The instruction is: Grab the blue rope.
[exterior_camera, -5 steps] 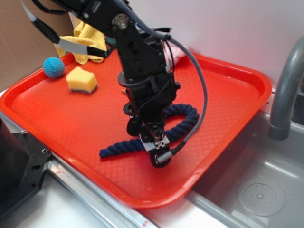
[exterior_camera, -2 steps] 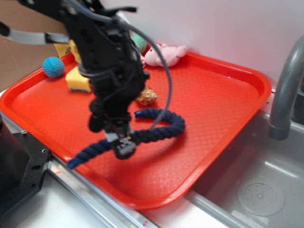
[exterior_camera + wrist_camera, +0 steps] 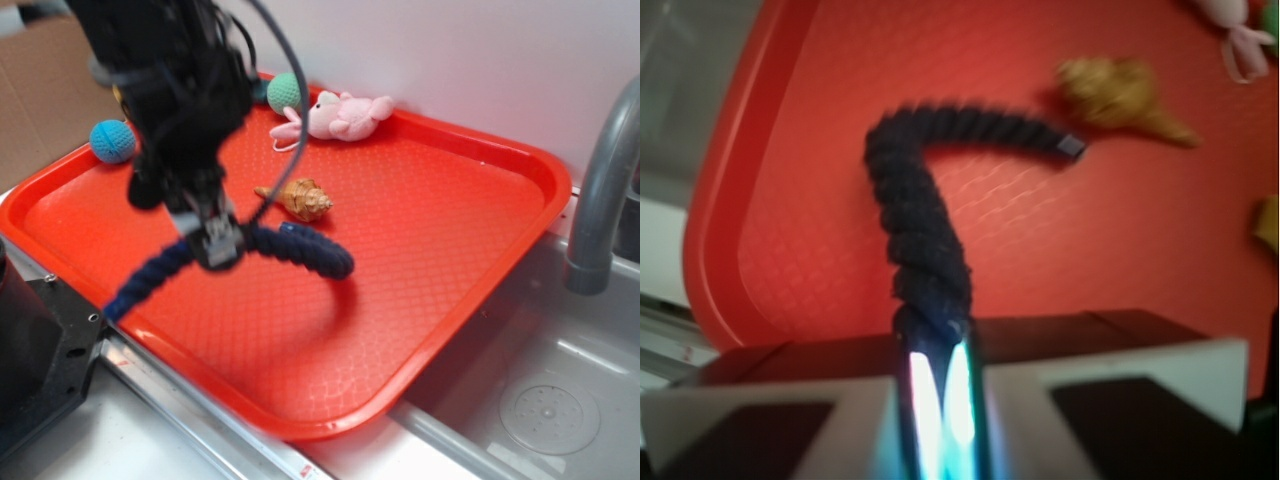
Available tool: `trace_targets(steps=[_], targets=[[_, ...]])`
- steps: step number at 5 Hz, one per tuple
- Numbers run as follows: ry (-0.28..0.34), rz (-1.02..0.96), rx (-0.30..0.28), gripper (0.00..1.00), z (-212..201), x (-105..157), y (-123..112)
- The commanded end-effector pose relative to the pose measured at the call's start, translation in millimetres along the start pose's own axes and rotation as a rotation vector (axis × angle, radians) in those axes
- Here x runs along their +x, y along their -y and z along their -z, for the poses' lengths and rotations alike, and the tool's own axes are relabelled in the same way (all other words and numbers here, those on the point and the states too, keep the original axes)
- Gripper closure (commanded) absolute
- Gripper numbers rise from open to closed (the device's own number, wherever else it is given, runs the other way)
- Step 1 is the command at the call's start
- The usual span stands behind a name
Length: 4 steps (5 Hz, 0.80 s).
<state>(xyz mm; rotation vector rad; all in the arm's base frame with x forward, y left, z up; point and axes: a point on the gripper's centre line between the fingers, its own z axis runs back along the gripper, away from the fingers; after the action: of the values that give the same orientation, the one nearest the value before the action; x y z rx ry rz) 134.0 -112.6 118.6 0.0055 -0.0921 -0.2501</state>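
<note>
Above the near-left part of the red tray (image 3: 480, 260), the blue rope (image 3: 300, 250) is held lifted, pinched partway along its length between the fingers (image 3: 936, 392) of the gripper (image 3: 215, 240). Because the rope is floppy, both ends droop from the pinch: one is hung toward the tray's front-left rim, the other is curved down toward the tray floor near the seashell (image 3: 298, 198). The grasp is judged secure. A pink plush toy (image 3: 340, 115) and a blue knitted ball (image 3: 112, 141) are left well apart.
</note>
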Motion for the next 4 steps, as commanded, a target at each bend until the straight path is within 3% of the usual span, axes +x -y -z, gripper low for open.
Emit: trace_targets(steps=[1,3,4], targets=[[-0.071,-0.072,-0.058,0.00,25.3,14.0,-22.7],[-0.121,-0.016,-0.110,0.00,71.3,19.2,-10.5],[-0.089,0.049,-0.129,0.00,91.0,16.7,-2.8]])
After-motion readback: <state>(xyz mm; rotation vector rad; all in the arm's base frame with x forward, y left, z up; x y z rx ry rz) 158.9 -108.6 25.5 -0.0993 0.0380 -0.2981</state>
